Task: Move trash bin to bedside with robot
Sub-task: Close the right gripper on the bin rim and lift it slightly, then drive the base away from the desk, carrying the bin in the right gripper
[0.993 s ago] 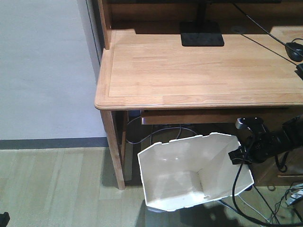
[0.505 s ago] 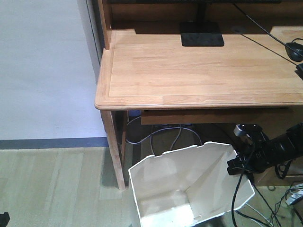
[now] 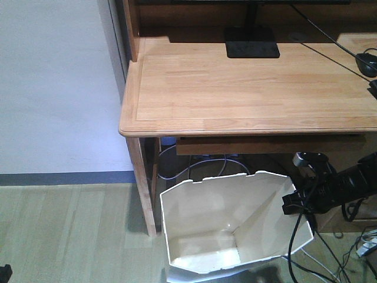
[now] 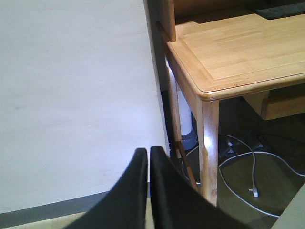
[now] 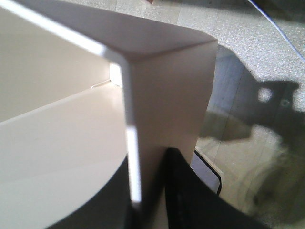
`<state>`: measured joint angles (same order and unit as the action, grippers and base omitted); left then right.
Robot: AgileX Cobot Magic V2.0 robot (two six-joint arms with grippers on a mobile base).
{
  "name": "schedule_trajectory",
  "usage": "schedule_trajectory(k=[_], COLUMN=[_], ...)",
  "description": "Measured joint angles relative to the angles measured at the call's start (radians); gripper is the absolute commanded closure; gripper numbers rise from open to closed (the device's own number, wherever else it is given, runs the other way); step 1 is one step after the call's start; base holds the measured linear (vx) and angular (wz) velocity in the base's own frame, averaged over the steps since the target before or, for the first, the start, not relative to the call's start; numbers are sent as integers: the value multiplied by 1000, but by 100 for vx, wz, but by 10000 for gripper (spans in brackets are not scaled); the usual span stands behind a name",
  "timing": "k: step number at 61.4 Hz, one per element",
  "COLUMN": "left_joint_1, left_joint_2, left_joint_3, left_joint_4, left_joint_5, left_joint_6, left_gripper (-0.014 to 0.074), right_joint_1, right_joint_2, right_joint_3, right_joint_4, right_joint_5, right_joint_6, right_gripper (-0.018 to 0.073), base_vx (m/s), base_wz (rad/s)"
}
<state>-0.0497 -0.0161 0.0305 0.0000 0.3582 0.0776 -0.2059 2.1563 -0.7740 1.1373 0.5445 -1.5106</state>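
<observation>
Right tool [image 5: 147,193] pinches rim of trash bin [image 3: 203,215], bare inside; left tool [image 4: 148,160] pressed together.

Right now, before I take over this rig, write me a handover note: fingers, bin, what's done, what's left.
Left gripper: fingers shut on nothing, pointing at the wall beside the desk.
Right gripper: fingers clamped across the rim wall of the trash bin.
Bin: in front of the desk, by its corner leg, mouth tipped toward the front camera, looks empty.
Done: bin grasped.
Left: take it to the bedside. No bed shows in any view, so locate it first.
</observation>
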Motion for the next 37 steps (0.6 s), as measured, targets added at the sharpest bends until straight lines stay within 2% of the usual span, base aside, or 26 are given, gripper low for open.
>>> schedule_trajectory(k=[20,37], left_joint_1=[0,0], left_joint_2=[0,0], left_joint_3=[0,0], left_joint_4=[0,0], left_joint_5=[0,0], left_joint_6=[0,0], left_gripper=[603,603], right_joint_1=[0,-2], right_joint_2=[0,0], right_joint_3=[0,0], right_joint_4=[-8,-8], right_joint_5=[-7,-10], right_joint_6=[0,0], right_gripper=[562,562], base_vx=[-4,-9], base_wz=[15,47])
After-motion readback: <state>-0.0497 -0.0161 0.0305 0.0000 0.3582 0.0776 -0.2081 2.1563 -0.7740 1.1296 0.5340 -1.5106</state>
